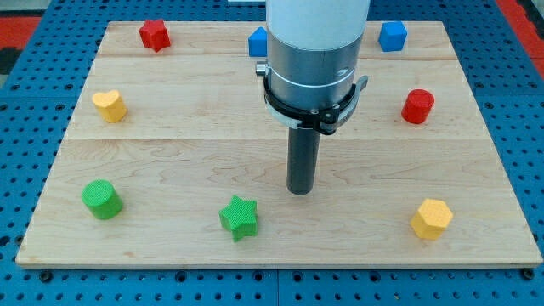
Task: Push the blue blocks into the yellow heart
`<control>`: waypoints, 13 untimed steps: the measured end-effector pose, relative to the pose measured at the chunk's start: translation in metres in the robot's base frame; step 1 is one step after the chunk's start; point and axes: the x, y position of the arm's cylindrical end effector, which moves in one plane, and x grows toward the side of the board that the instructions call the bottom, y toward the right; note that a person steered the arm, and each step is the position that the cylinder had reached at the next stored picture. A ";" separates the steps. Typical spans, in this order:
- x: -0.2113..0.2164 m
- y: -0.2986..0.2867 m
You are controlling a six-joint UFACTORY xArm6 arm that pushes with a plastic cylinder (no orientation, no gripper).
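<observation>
The yellow heart [110, 105] lies at the view's left on the wooden board [187, 144]. One blue block [257, 42] sits at the view's top centre, partly hidden behind my arm. A second blue block [392, 36], a cube, sits at the view's top right. My tip [300, 190] rests near the board's middle, well below both blue blocks and far to the right of the yellow heart, touching no block.
A red star [154, 34] is at the top left and a red cylinder [417, 106] at the right. A green cylinder [102, 200] is at the bottom left, a green star [239, 218] just left below my tip, a yellow hexagon [431, 219] at the bottom right.
</observation>
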 end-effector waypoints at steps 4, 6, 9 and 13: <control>-0.164 0.005; -0.229 0.136; -0.297 0.221; -0.295 0.118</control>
